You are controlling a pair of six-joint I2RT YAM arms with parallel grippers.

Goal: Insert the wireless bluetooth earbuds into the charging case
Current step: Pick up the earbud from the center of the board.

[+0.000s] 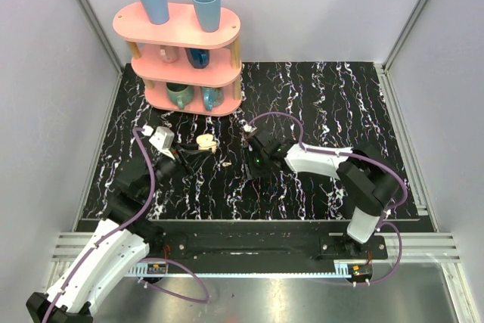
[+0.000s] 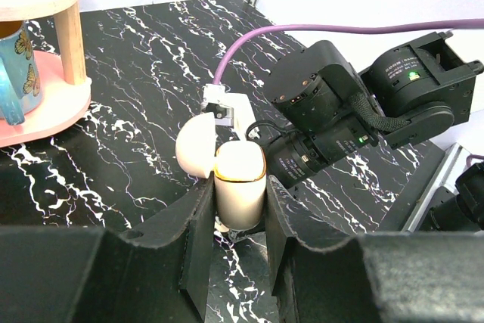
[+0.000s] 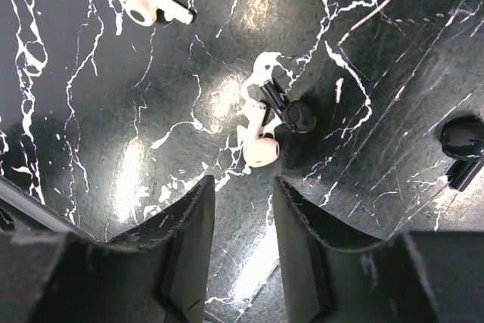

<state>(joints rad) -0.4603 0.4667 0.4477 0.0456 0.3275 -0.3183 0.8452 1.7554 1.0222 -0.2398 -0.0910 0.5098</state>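
Observation:
The charging case (image 2: 240,187) is cream-coloured and stands upright with its lid (image 2: 195,145) hinged open to the left. My left gripper (image 2: 239,196) is shut on the case body, one finger on each side. In the top view the case (image 1: 206,141) sits left of centre, just below the shelf. Two white earbuds lie on the black marble table. One earbud (image 3: 261,147) is just beyond the tips of my right gripper (image 3: 243,183), the other (image 3: 155,9) farther off to the upper left. My right gripper is open with nothing between its fingers, and it hovers over the table to the right of the case (image 1: 255,155).
A pink three-tier shelf (image 1: 185,58) with mugs and blue cups stands at the back left, and its edge shows in the left wrist view (image 2: 38,104). Two dark earbud-shaped things (image 3: 295,115) (image 3: 461,145) lie on the table, one of them near a white earbud. The right arm's wrist (image 2: 340,111) is to the right of the case.

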